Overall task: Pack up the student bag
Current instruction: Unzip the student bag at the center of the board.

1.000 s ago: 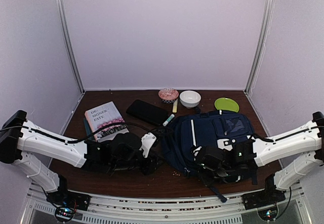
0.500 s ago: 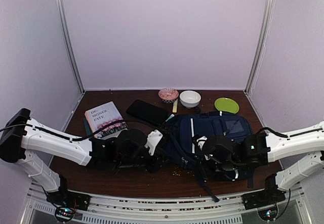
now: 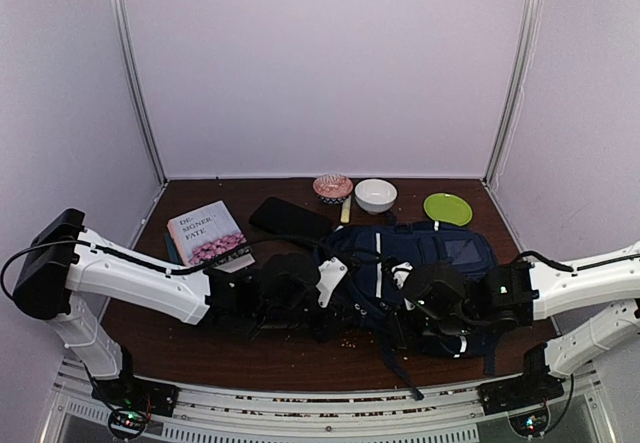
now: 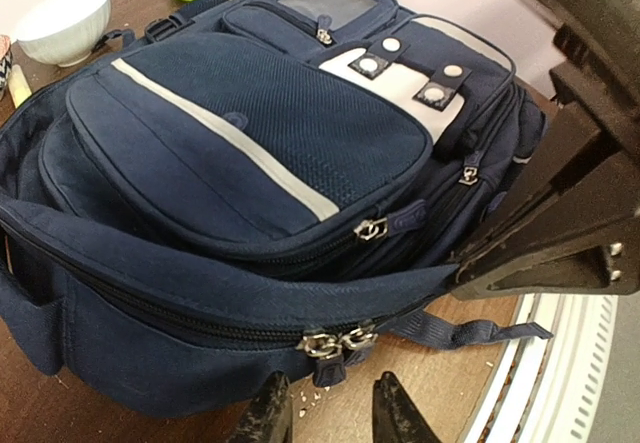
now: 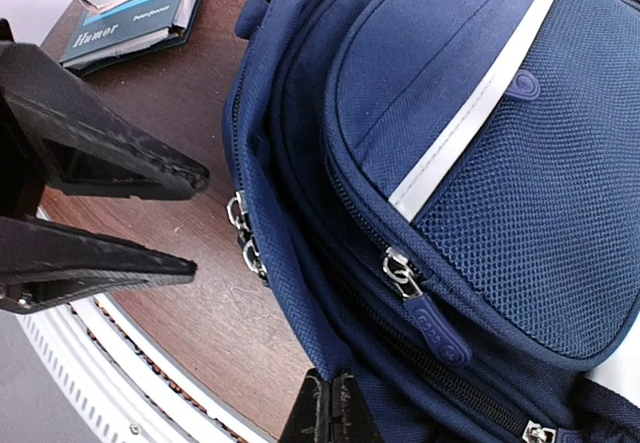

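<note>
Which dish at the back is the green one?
The flat plate at the right end. The middle bowl is white, the left bowl pink-patterned.

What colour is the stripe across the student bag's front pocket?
White stripe on the navy student bag; clearest in left wrist view.

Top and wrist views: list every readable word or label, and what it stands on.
"DE- SIGNER- FATE": cover of the book, top view, small print.
"Humor": dark blue cover, right wrist view; the smaller print near it is blurred.
Lettering on the zipper pull of the student bag: too small to read.
Left wrist view: none.
</note>
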Controlling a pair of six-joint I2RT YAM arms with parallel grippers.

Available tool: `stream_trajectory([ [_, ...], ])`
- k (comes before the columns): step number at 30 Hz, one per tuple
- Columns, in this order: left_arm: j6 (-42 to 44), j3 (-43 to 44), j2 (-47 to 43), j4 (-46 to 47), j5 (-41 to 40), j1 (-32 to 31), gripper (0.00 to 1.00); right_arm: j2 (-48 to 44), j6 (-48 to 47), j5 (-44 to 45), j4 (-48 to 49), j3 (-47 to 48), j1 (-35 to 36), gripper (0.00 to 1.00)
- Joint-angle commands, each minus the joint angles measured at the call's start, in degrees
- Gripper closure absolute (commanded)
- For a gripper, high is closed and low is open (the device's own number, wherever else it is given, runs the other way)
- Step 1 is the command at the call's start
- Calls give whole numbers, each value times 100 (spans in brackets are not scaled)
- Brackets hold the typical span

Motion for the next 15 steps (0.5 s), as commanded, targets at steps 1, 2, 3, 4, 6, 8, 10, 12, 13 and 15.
stream_trajectory([
  [1,8,188,107,-158,-128,-29,51,-206,181,-4,634,358,20,100],
  [2,-1,190,125,-190,-175,-35,51,-208,200,-17,660,365,18,100],
  [3,-18,198,133,-218,-227,-37,51,-208,206,-47,682,371,19,100],
  [4,-23,213,141,-262,-275,-38,51,-200,216,-53,693,390,20,100],
  [6,-41,252,171,-360,-390,-50,51,-189,234,-62,702,406,17,100],
  [8,-67,305,201,-459,-498,-57,51,-179,235,-77,708,442,20,100],
  [10,-81,337,237,-516,-577,-63,51,-150,238,-118,728,474,20,100],
  [12,-119,369,249,-591,-708,-72,50,-111,229,-139,745,511,20,100],
  [13,-121,379,241,-614,-765,-73,50,-93,225,-161,755,531,20,100],
  [15,-145,400,236,-663,-857,-69,50,-46,213,-182,757,556,20,100],
])
